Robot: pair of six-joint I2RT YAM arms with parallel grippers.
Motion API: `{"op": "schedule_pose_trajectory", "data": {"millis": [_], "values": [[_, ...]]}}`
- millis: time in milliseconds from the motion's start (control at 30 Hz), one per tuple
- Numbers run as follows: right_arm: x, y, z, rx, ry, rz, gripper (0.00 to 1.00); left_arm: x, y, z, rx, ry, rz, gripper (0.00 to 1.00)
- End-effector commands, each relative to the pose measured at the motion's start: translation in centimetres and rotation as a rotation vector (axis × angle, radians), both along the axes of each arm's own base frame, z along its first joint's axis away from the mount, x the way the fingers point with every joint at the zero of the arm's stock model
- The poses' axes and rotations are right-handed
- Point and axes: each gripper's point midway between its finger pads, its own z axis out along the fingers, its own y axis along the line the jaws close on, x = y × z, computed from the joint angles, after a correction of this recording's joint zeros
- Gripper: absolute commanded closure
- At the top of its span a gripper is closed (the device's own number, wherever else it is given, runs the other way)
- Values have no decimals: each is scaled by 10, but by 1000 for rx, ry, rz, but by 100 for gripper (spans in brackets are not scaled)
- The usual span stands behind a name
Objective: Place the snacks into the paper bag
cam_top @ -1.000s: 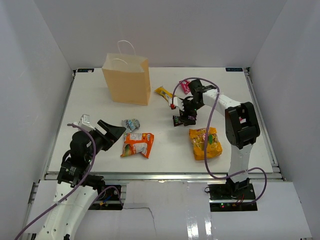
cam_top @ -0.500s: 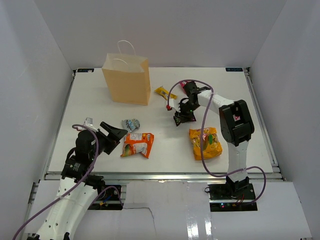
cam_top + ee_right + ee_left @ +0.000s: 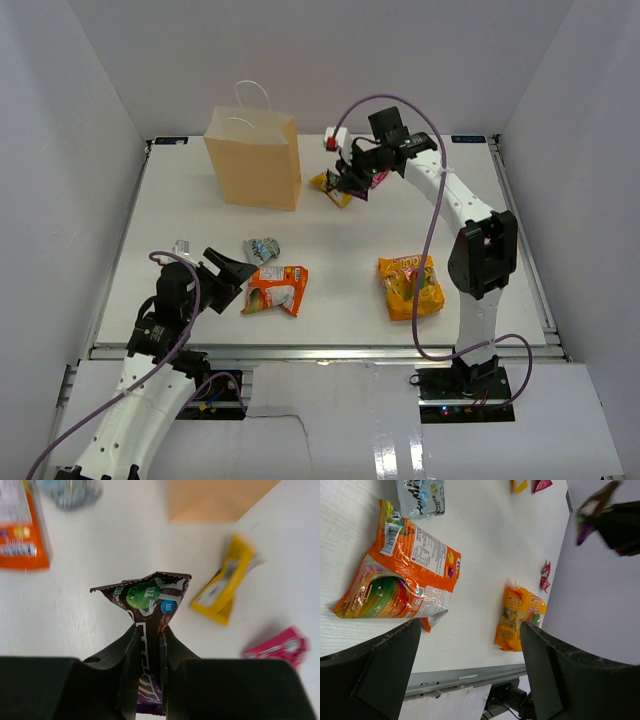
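Pinching dark purple wrapper (image 3: 150, 596), right tool (image 3: 149, 631), aloft

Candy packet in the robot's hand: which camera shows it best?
The right wrist camera. The packet fills the middle, pinched in the right hand, with its print clear. The top camera shows only a tiny dark scrap; the left wrist camera shows it blurred in a corner.

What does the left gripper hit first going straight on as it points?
Probably the orange-white pouch, lying just ahead of the left gripper; it may only clip one edge, depth unclear.
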Motion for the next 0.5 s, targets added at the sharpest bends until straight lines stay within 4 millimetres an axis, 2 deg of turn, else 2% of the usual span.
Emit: {"op": "schedule_pose_trajectory", "data": {"millis": [0, 33, 67, 100, 133, 200, 233, 267, 333, 367, 400, 433, 467], "values": [[-3, 52, 113, 251, -41, -38, 83, 1, -3, -2, -26, 1, -7, 9], [0, 60, 126, 276, -27, -84, 84, 1, -4, -3, -27, 2, -11, 9], [9, 74, 154, 330, -89, -85, 85, 1, -4, -3, -27, 2, -10, 9], [5, 90, 167, 363, -107, -72, 87, 2, -4, -4, -25, 4, -12, 9], [12, 101, 192, 430, -146, -101, 87, 2, -4, -4, -26, 3, -12, 9], [9, 124, 214, 505, -192, -106, 92, 3, -5, -4, -29, 2, -14, 10], [17, 132, 233, 579, -244, -137, 92, 2, -6, -3, -31, 1, -16, 9], [13, 143, 243, 618, -266, -136, 92, 3, -6, -3, -34, -1, -17, 9], [25, 154, 251, 671, -306, -187, 92, 2, -6, -4, -37, 0, -18, 9], [25, 161, 271, 734, -356, -185, 92, 1, -7, -5, -39, 3, -19, 9], [29, 163, 277, 761, -370, -197, 92, 1, -7, -5, -42, 4, -19, 9], [38, 169, 272, 774, -375, -224, 92, 0, -7, -5, -46, 4, -19, 9], [38, 173, 287, 832, -410, -225, 92, 0, -7, -6, -48, 5, -21, 9]]}}
